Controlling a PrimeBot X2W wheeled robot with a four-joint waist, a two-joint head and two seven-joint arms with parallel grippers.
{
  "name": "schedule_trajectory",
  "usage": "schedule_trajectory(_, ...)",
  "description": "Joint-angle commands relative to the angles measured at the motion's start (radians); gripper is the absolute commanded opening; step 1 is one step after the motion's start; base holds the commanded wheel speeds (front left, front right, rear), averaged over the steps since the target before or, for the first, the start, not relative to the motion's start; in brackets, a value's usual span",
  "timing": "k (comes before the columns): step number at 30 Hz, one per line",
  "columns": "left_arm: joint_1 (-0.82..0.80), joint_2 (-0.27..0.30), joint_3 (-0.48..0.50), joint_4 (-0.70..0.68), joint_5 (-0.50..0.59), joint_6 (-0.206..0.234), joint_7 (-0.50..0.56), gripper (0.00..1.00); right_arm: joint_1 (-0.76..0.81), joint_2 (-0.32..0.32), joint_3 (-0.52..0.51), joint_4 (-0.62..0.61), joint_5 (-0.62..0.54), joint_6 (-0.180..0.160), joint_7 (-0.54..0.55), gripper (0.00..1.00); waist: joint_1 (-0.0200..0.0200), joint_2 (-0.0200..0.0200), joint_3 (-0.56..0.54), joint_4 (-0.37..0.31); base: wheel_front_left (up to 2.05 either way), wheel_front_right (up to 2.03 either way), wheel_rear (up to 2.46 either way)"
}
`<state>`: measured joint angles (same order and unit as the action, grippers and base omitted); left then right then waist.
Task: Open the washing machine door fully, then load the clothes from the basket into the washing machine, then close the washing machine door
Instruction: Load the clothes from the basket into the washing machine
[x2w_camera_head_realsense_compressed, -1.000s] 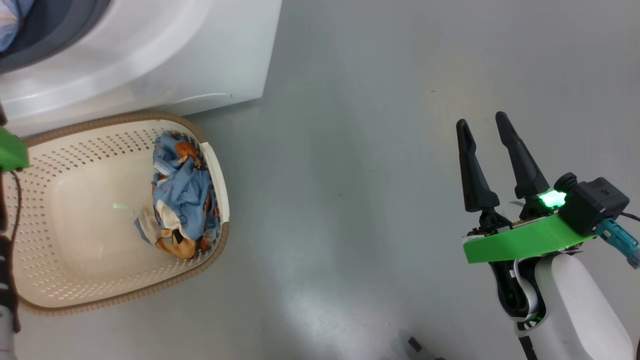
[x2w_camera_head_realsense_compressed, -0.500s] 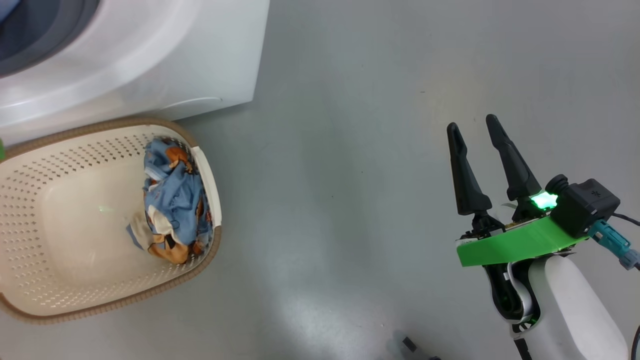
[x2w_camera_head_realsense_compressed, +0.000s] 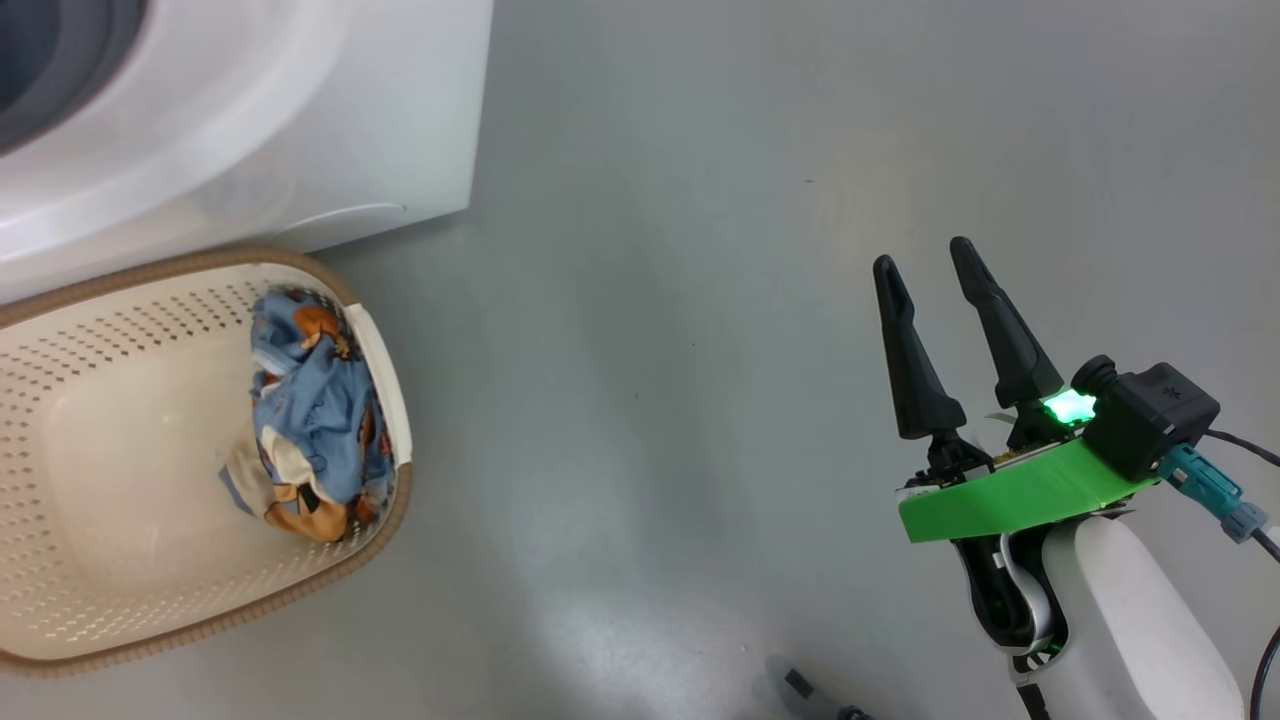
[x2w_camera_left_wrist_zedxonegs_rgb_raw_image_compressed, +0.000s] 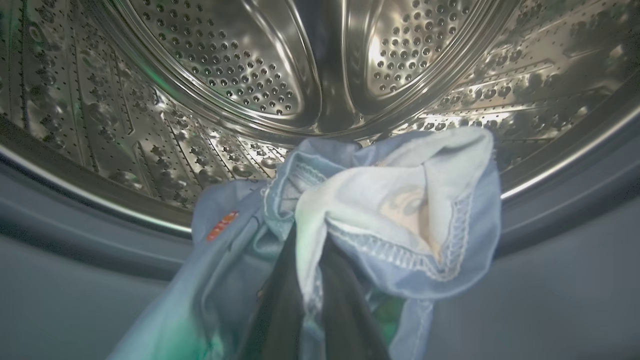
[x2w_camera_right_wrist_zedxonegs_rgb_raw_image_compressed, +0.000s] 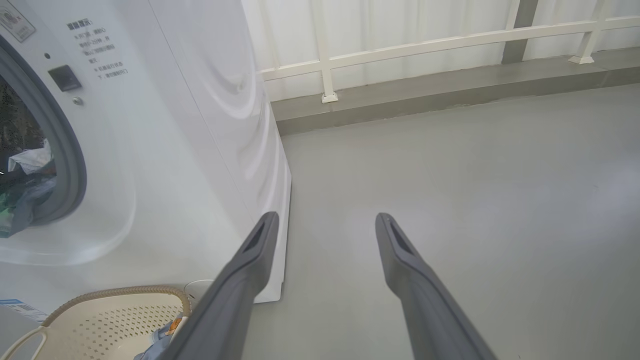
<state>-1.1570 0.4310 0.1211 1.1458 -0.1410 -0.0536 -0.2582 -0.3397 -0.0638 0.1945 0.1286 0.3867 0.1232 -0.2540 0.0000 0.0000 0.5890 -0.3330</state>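
Left gripper (x2w_camera_left_wrist_zedxonegs_rgb_raw_image_compressed: 306, 260) at the mouth of the washing machine (x2w_camera_head_realsense_compressed: 250, 120), pinching a blue garment (x2w_camera_left_wrist_zedxonegs_rgb_raw_image_compressed: 400, 210).
Its 2 dark fingers are pressed together on a fold of the cloth, which drapes over them at the grey-blue gasket (x2w_camera_left_wrist_zedxonegs_rgb_raw_image_compressed: 75, 240), before the steel drum (x2w_camera_left_wrist_zedxonegs_rgb_raw_image_compressed: 225, 65). 1 printed bundle (x2w_camera_head_realsense_compressed: 310, 410) lies against the right wall of the basket (x2w_camera_head_realsense_compressed: 110, 320), just beside the machine. The right gripper (x2w_camera_head_realsense_compressed: 923, 254) hangs spread and empty over the floor (x2w_camera_head_realsense_compressed: 650, 300), well apart from the basket.
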Motion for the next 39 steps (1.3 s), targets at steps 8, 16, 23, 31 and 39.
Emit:
schedule_trajectory(8, -0.065, 0.049, 0.047, -0.093, -0.046, -0.025, -0.004, 0.0, 0.017, 0.004, 0.027, -0.023, 0.016, 0.008, -0.008, 1.0, 0.0, 0.0, 0.008, -0.022, 0.0, 0.0, 0.0)
schedule_trajectory(16, -0.082, 0.024, 0.089, -0.225, -0.076, -0.051, -0.004, 0.0, 0.013, 0.009, 0.038, -0.024, 0.022, 0.008, -0.008, 1.0, 0.0, 0.0, 0.014, -0.042, 0.0, 0.0, 0.0)
schedule_trajectory(23, -0.051, 0.041, 0.026, -0.142, -0.007, -0.064, -0.004, 0.0, 0.031, 0.011, 0.065, -0.019, 0.025, 0.008, -0.008, 1.0, 0.0, 0.0, -0.009, -0.072, 0.0, 0.0, 0.0)
schedule_trajectory(31, -0.125, 0.059, -0.045, 0.072, 0.051, -0.039, 0.063, 0.25, 0.049, 0.009, 0.079, -0.015, 0.026, 0.008, -0.008, 1.0, 0.0, 0.0, -0.023, -0.085, 0.0, 0.0, 0.0)
schedule_trajectory(39, -0.138, 0.051, -0.05, 0.118, 0.033, -0.039, 0.045, 1.0, 0.045, 0.009, 0.075, -0.015, 0.026, 0.008, -0.008, 1.0, 0.0, 0.0, -0.044, -0.065, 0.0, 0.0, 0.0)
